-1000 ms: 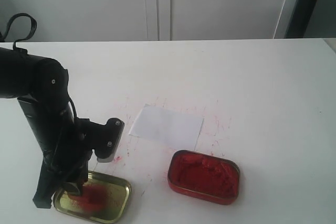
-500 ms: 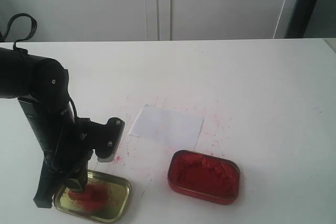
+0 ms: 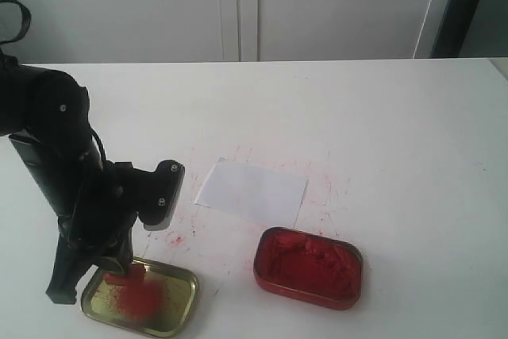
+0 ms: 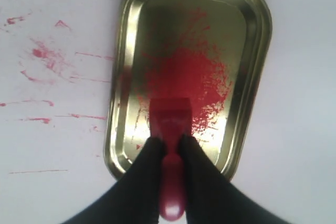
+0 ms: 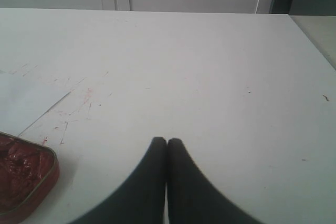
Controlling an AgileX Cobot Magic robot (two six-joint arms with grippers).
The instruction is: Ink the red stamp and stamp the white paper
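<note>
My left gripper (image 4: pixel 169 145) (image 3: pixel 119 269) is shut on the red stamp (image 4: pixel 169 124) (image 3: pixel 127 276), its fingers pinching the handle. The stamp's square base hangs a little above the red smear in the shallow gold tin (image 4: pixel 260 51) (image 3: pixel 181 295). The white paper (image 3: pixel 252 189) lies flat at the table's middle, its corner also showing in the right wrist view (image 5: pixel 23 100). The red rectangular tin of ink paste (image 3: pixel 308 266) (image 5: pixel 21 174) sits in front of the paper. My right gripper (image 5: pixel 167 141) is shut and empty over bare table, outside the exterior view.
Red ink streaks speckle the tabletop (image 3: pixel 381 125) around the paper and beside the gold tin. White cabinet doors (image 3: pixel 238 5) stand behind the table's far edge. The left arm's black body (image 3: pixel 55 164) rises at the front left.
The left arm has risen and drawn slightly left, lifting the red stamp off the gold tin's floor. The smear in the tin shows more fully. The right gripper's movement is not shown.
</note>
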